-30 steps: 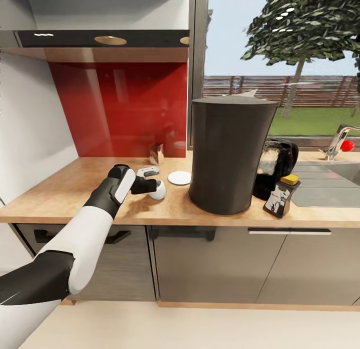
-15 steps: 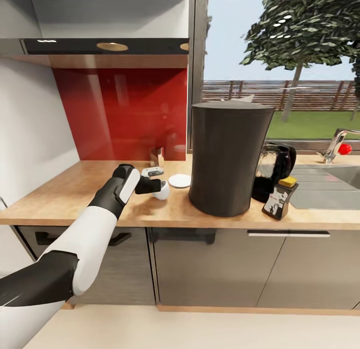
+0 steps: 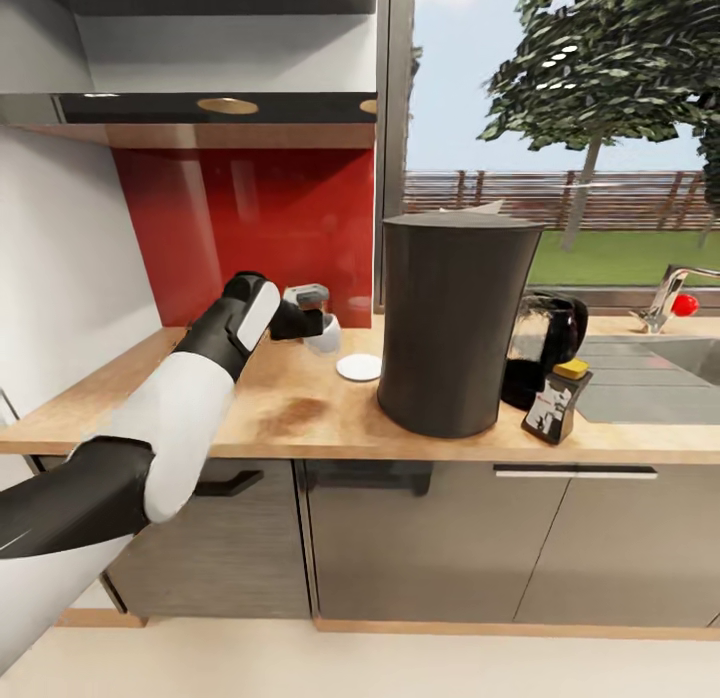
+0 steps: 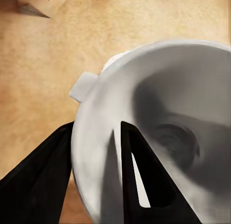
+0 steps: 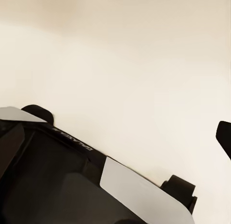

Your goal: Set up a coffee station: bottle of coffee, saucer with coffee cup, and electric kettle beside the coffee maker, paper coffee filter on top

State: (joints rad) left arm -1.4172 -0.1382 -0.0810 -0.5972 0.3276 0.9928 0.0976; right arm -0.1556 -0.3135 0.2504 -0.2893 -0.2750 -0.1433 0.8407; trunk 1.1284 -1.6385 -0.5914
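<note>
Coffee cup, at centre left of the head view, is lifted off the kitchen countertop, its rim pinched in the left gripper: one finger inside the empty cup, the other outside. Just below it the saucer lies bare. Further right stand the coffee maker, the electric kettle and the bottle of coffee.

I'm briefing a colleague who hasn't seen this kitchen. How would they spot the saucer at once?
Find the coffee maker, the tall dark-grey drum on the wooden countertop. The saucer lies flat on the wood beside the drum's base, on the side toward the red backsplash. It is a small white disc, empty, unlike the white cup held above the counter in the left gripper.
</note>
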